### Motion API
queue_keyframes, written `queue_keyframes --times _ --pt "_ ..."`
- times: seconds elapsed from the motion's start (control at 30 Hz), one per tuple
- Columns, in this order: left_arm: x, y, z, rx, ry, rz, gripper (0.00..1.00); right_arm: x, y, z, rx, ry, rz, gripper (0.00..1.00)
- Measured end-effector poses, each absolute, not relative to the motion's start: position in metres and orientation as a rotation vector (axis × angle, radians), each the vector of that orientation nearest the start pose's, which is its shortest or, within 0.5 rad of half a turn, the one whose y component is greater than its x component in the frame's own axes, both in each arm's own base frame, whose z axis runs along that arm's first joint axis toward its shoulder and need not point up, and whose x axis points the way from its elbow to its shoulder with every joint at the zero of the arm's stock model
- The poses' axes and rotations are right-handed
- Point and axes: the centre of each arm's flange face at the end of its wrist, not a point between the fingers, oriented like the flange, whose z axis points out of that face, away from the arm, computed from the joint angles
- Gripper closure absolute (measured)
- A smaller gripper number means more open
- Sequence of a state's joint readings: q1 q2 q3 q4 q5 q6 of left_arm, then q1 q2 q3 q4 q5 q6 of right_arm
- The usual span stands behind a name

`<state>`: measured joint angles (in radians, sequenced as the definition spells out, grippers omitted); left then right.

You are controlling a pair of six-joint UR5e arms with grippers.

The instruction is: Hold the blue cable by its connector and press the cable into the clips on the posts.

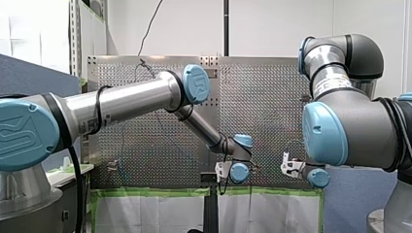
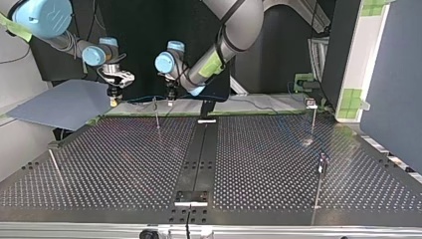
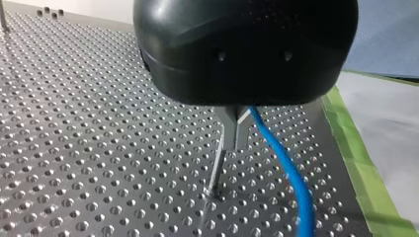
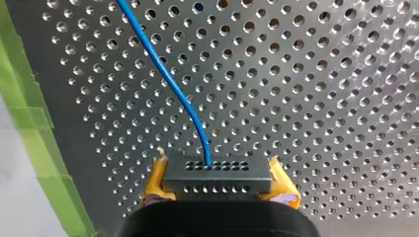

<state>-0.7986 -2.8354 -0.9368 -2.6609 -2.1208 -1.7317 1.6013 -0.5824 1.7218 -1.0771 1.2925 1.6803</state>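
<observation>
My right gripper [image 4: 218, 181] is shut, its yellow pads [image 4: 157, 178] clamped on the black connector [image 4: 217, 170]. The blue cable [image 4: 168, 79] runs out of the connector over the perforated plate. My left gripper [image 3: 236, 144] is shut on the blue cable [image 3: 289, 170], just above a thin metal post [image 3: 216, 170]. In the top view my right gripper [image 2: 115, 98] hangs at the far left edge of the table and my left gripper [image 2: 170, 101] is beside it. The cable [image 2: 141, 99] spans between them, and a post [image 2: 157, 113] stands just in front.
More thin posts stand on the perforated table [image 2: 124, 164]: two at the top view's right [image 2: 313, 117] [image 2: 320, 174] and one at its near left [image 2: 54, 167]. Green tape [image 3: 360, 163] lines the table's edge. A grey sheet [image 2: 64, 104] lies beyond the far left corner.
</observation>
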Motion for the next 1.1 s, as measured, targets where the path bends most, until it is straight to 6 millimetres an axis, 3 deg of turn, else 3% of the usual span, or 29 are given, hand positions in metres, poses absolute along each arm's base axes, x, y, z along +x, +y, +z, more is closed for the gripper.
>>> queue_keyframes --times 0.33,0.7,1.1 --pt "0.490 -0.617 -0.060 0.151 1.721 -0.224 1.00 0.179 -0.604 -0.065 1.471 -1.168 1.480 1.00" --pt "0.488 -0.623 -0.055 0.158 1.712 -0.224 1.00 0.174 -0.601 -0.067 1.551 -1.114 1.458 1.00" --pt "0.489 -0.625 -0.051 0.161 1.710 -0.224 1.00 0.165 -0.607 -0.041 1.519 -1.100 1.481 1.00"
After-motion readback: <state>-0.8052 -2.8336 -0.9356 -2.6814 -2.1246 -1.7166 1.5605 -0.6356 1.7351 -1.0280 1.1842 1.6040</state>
